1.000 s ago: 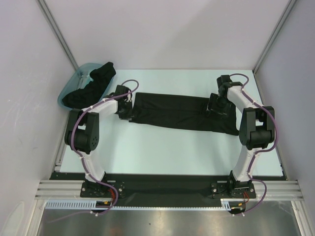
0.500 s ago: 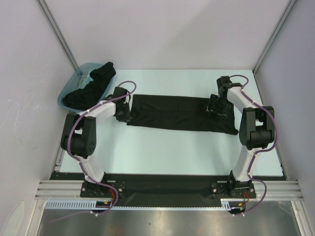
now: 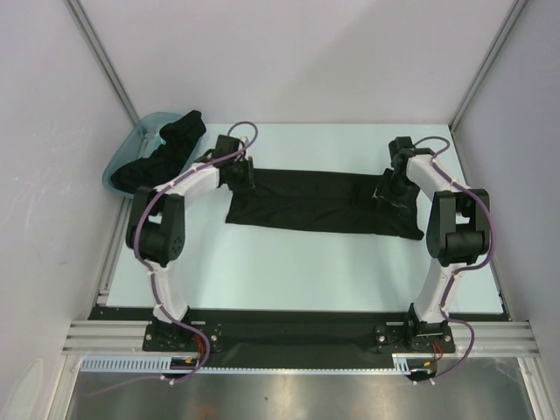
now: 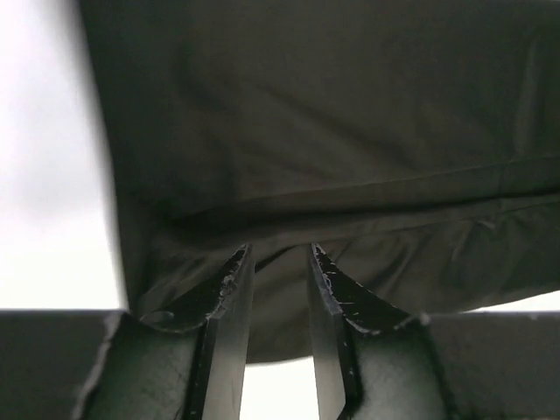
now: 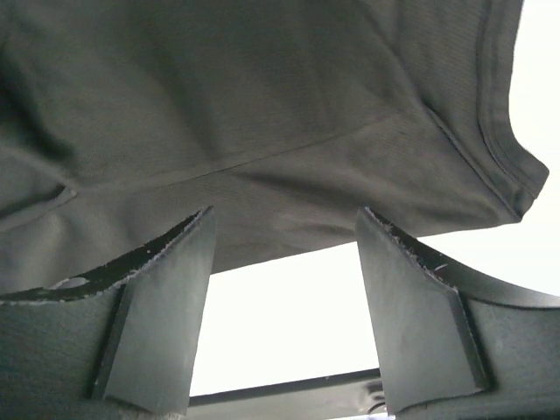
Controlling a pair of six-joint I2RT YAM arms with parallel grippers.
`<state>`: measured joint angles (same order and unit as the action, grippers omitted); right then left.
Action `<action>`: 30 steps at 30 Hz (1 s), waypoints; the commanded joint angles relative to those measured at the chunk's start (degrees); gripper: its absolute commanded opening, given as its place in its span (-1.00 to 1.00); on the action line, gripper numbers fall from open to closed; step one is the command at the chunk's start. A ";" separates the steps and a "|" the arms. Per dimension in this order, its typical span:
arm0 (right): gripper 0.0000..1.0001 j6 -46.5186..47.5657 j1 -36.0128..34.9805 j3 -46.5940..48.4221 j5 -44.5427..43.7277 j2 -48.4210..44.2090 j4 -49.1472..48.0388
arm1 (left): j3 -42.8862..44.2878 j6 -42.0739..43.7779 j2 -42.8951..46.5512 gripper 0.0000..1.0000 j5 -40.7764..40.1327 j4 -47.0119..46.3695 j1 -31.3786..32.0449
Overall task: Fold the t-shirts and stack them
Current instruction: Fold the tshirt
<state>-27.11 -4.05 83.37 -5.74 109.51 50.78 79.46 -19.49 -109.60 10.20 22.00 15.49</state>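
At the ends of the t-shirt (image 3: 319, 203), you are holding the left fingers (image 4: 229, 297) slightly parted and the right fingers (image 5: 166, 289) wide, both empty; aim to be pinching all layers evenly.

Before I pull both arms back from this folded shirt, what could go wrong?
1. The left gripper has its jaws only narrowly apart, with a fold of the t-shirt right at their tips; retreating could snag it and undo the fold.
2. The right gripper is wide open just inside the shirt's edge; a low forward move would bunch it.
3. The left arm passes close to the teal tub of heaped shirts; a wide swing might knock it.
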 commanded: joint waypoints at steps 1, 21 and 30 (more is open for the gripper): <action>0.40 -6.36 0.36 2.32 -3.14 0.78 1.16 | 4.90 0.33 -4.46 -0.29 1.16 1.11 2.88; 0.68 -19.90 -1.48 3.81 -2.61 3.69 -3.41 | 0.44 19.21 7.29 0.99 -10.66 -2.21 13.51; 1.00 -24.56 -3.41 3.72 -2.17 3.95 -4.73 | -6.43 40.47 6.86 1.00 -6.52 -15.85 18.79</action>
<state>-48.49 -6.37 85.32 -7.42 113.80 47.44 72.95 9.93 -104.20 0.36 12.86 33.54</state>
